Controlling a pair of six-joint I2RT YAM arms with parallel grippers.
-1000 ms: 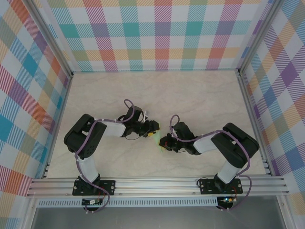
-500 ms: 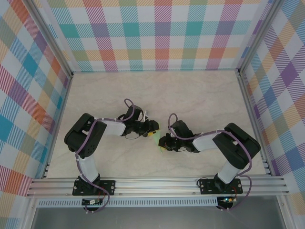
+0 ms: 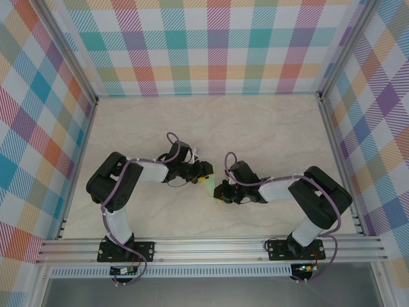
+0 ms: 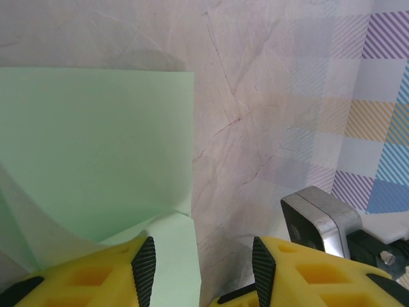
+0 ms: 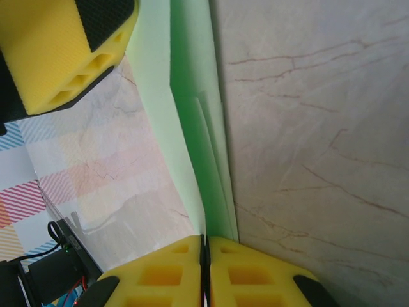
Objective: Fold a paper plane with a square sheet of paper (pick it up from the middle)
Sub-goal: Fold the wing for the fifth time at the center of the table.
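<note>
The square sheet of paper (image 4: 96, 147) is pale green and lies partly folded on the marbled table between the two arms. In the top view a sliver of it (image 3: 209, 185) shows between the grippers. My left gripper (image 4: 201, 268) is open, its left finger (image 4: 144, 268) over the sheet's corner and its right finger over bare table. The sheet's right edge runs between them. My right gripper (image 5: 204, 242) is shut on the paper's (image 5: 192, 128) folded edge, which rises in layers from the jaws. My left gripper (image 3: 204, 173) and right gripper (image 3: 219, 193) sit close together at mid-table.
Plaid walls (image 3: 211, 45) enclose the table (image 3: 255, 128) on three sides. An aluminium rail (image 3: 211, 246) carries the arm bases along the near edge. A grey metal block (image 4: 319, 214) sits just right of my left fingers. A yellow finger (image 5: 64, 51) of the left gripper stands beside the paper.
The right arm has edged a little to the left with the paper's edge pinched. The left arm has stayed in place, its jaws the same width.
</note>
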